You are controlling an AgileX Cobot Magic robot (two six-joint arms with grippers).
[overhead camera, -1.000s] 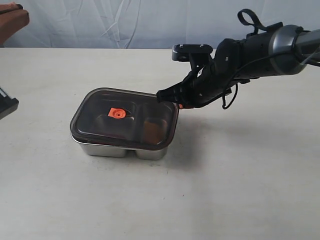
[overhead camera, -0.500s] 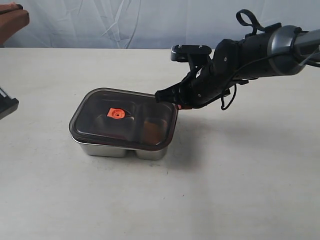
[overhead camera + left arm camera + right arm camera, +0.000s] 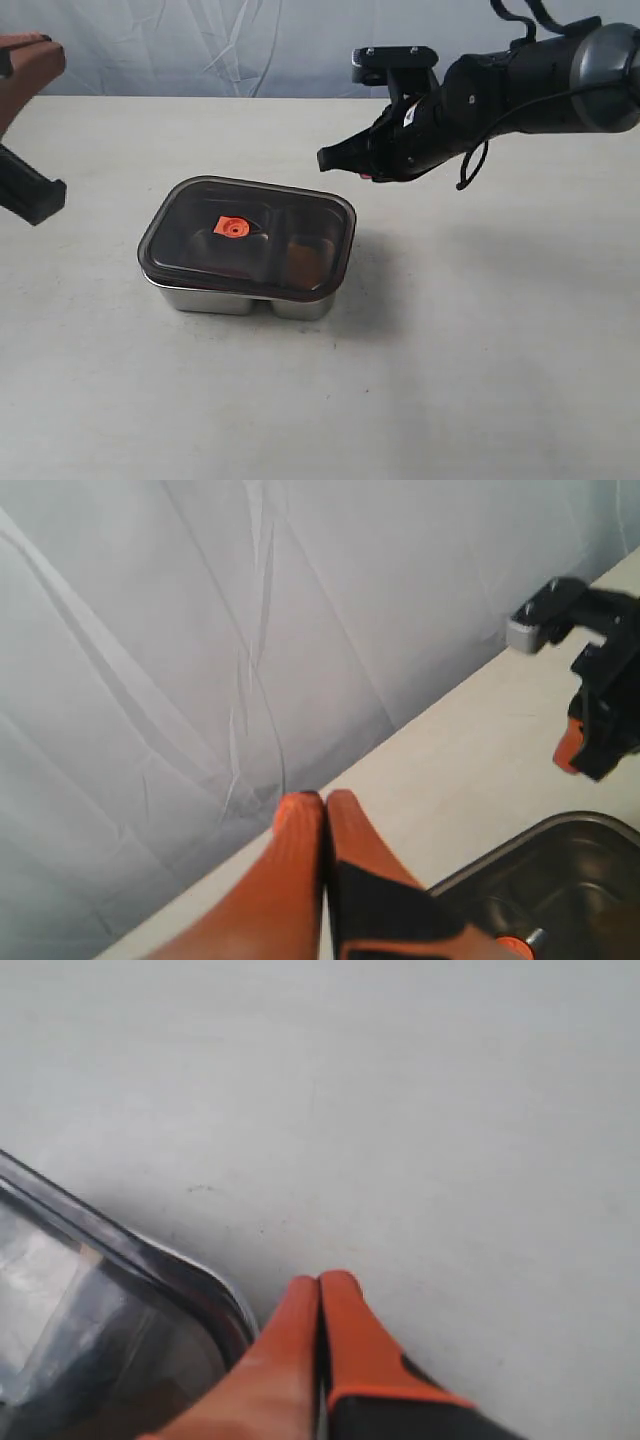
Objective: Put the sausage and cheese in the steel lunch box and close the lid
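The steel lunch box (image 3: 215, 300) stands left of centre with the dark translucent lid (image 3: 270, 215) lying on it, its orange valve (image 3: 232, 228) facing up. A brownish block, the cheese (image 3: 303, 260), shows dimly through the lid in the right compartment. The sausage cannot be made out under the lid. My right gripper (image 3: 325, 158) hangs shut and empty above the table, just beyond the box's far right corner (image 3: 215, 1295); its tips (image 3: 319, 1280) are pressed together. My left gripper (image 3: 325, 798) is shut and empty, raised at the left, with the lid (image 3: 560, 880) beyond it.
Parts of the left arm (image 3: 30, 70) sit at the left edge of the exterior view. A pale wrinkled cloth backdrop (image 3: 250, 45) runs behind the table. The white tabletop (image 3: 450, 350) stretches bare to the right of and in front of the box.
My right gripper has lifted off the lid's far right corner and now hangs higher. The left arm has come further into the exterior view. The lid stays on the box.
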